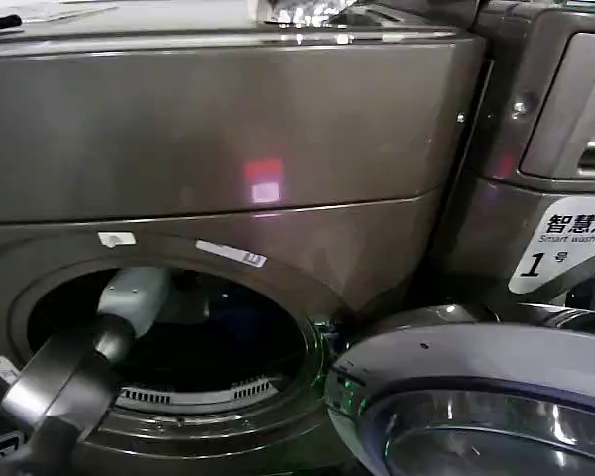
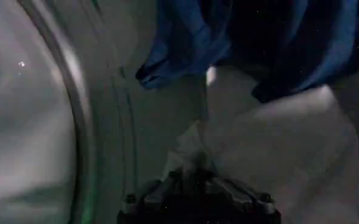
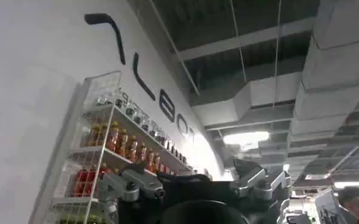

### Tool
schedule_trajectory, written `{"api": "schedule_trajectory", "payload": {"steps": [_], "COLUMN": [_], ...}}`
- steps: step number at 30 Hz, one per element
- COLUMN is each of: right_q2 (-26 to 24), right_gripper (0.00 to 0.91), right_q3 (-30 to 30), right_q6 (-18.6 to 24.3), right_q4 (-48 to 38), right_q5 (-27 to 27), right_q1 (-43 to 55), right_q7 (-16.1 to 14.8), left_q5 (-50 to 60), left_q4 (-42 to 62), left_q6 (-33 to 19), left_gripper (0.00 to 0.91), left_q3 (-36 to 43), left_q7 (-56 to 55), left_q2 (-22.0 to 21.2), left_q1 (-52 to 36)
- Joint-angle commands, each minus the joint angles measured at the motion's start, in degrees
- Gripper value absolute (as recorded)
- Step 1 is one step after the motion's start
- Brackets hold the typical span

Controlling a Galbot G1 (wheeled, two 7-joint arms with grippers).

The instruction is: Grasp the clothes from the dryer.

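Left gripper lost inside the drum of the dryer; fingertips buried in the pale fold of the clothes, so no telling whether clamped or merely pressed in. Above the claw, blue piece cut off by the picture's edge; red marks not to be made out in the dimness. In the head view, drum interior beyond the arm too dark to read. Open door cropped at the bottom edge.

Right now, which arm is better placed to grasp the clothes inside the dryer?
Left. The left arm reaches through the dryer porthole, and the left gripper sits right at the clothes. The right gripper points up toward the ceiling, away from the drum.
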Motion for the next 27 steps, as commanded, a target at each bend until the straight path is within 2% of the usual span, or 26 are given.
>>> {"api": "schedule_trajectory", "payload": {"steps": [1, 6, 12, 18, 22, 27], "right_q2": [0.29, 0.63, 1.24, 1.18, 1.14, 1.61], "right_gripper": [0.907, 0.907, 0.907, 0.907, 0.907, 0.907], "right_q3": [-0.36, -0.85, -1.94, -2.01, -2.17, -2.29], "right_q6": [0.01, 0.02, 0.07, 0.54, 1.37, 2.39], "right_q4": [0.49, 1.11, 2.18, 2.0, 1.82, 2.4], "right_q5": [-0.05, -0.22, -0.47, -0.5, -0.06, -0.29], "right_q1": [0.08, 0.19, 0.69, 0.72, 0.5, 0.48], "right_q7": [0.0, 0.05, 0.08, 0.1, 1.19, 0.7], "left_q5": [-10.41, -19.47, -46.19, -62.17, -66.93, -66.99], "left_q4": [-6.81, -16.2, -29.18, -39.87, -46.16, -51.95], "left_q6": [2.87, 5.38, 7.8, 6.75, 3.85, 0.39], "left_gripper": [0.0, 0.0, 0.0, 0.0, 0.0, 0.0], "left_q3": [-5.42, -14.47, -17.31, -19.92, -21.67, -26.67], "left_q7": [-3.22, -8.97, -18.88, -32.06, -42.38, -53.03], "left_q2": [1.19, 3.31, 6.36, 5.48, 4.04, 0.55], "left_q1": [2.4, 7.46, 17.63, 26.32, 31.37, 36.49]}}
